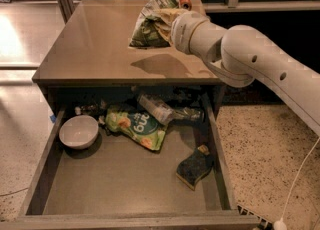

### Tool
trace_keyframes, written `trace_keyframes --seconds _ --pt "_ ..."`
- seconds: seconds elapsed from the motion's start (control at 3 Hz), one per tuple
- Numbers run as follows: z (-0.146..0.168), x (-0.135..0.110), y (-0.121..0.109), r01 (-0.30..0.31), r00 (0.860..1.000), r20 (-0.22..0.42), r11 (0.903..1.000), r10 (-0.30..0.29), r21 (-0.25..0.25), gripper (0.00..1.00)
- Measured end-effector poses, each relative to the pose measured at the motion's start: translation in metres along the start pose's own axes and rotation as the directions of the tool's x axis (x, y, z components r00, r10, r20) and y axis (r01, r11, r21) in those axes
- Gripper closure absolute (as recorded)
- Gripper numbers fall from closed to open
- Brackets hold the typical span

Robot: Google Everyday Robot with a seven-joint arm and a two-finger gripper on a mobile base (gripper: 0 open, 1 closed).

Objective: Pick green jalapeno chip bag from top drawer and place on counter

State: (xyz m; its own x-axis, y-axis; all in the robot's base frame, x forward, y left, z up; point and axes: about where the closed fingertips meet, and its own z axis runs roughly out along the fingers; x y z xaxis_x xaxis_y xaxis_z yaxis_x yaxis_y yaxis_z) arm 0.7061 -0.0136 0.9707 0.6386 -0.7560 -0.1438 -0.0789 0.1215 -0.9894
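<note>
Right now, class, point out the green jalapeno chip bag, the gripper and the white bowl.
green jalapeno chip bag (146, 33), camera view, its lower front face.
gripper (164, 21), camera view, where it clamps the bag above the counter (90, 49).
white bowl (78, 131), camera view, its inside.

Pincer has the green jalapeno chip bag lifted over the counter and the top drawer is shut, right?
No: the top drawer stands open, a white bowl lying in it. The rest holds: the camera view shows the pincer gripping the green jalapeno chip bag above the counter.
</note>
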Motion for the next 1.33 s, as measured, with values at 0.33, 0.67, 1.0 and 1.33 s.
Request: trace_keyframes --seconds 0.33,0.67,1.0,1.33 --pt "0.017 -0.001 -0.01 0.058 0.998 0.021 0.998 -0.058 0.026 1.0" --pt "0.06 0.004 -0.04 0.088 0.995 0.031 0.994 -0.09 0.064 1.0" --pt "0.063 0.005 -0.04 0.091 0.995 0.03 0.9938 -0.093 0.063 1.0" --pt "0.06 0.003 -0.038 0.127 0.991 0.025 0.9888 -0.129 0.079 1.0"
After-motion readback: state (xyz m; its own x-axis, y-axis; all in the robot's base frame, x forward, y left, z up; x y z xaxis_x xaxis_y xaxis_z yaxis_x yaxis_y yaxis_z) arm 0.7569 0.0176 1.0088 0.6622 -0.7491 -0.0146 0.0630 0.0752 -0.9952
